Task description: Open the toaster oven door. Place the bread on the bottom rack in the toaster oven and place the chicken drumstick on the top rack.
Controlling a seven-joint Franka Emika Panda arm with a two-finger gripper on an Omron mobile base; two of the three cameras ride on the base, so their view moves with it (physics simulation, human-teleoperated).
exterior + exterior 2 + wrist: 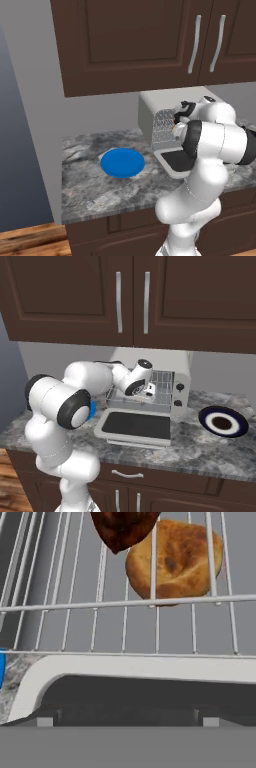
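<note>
Nearest the hand camera lies the toaster oven door (140, 669), folded down flat with its pale frame curving round the dark glass; the right base view shows the same door (135, 426) lying open on the desk (200, 453), hinged along its lower edge at the front of the toaster oven (181, 387). Beyond the door, in the hand view, two wire shelves cross the picture. The bread (172, 559), a round golden-brown piece, sits behind the wires of the top rack (150, 603) and so lies on the bottom rack (100, 632) below it (the upper grid's bars run across its face). The chicken drumstick (122, 527), dark reddish-brown, lies over the wires at the upper edge of that view, just beside the bread and overlapping its left rim, so it sits on the top rack. The gripper (148, 390) is at the oven's mouth, above the open door and level with the racks; its jaws stand wide and hold nothing. From the left base view the oven (150, 112) stands under dark brown wall cabinets (150, 40), with the arm in front of its opening, and a blue plate (122, 163) lies on the desk to its left. A dark plate with a white ring (223, 422) rests on the desk to the right of the oven, well apart from it.
</note>
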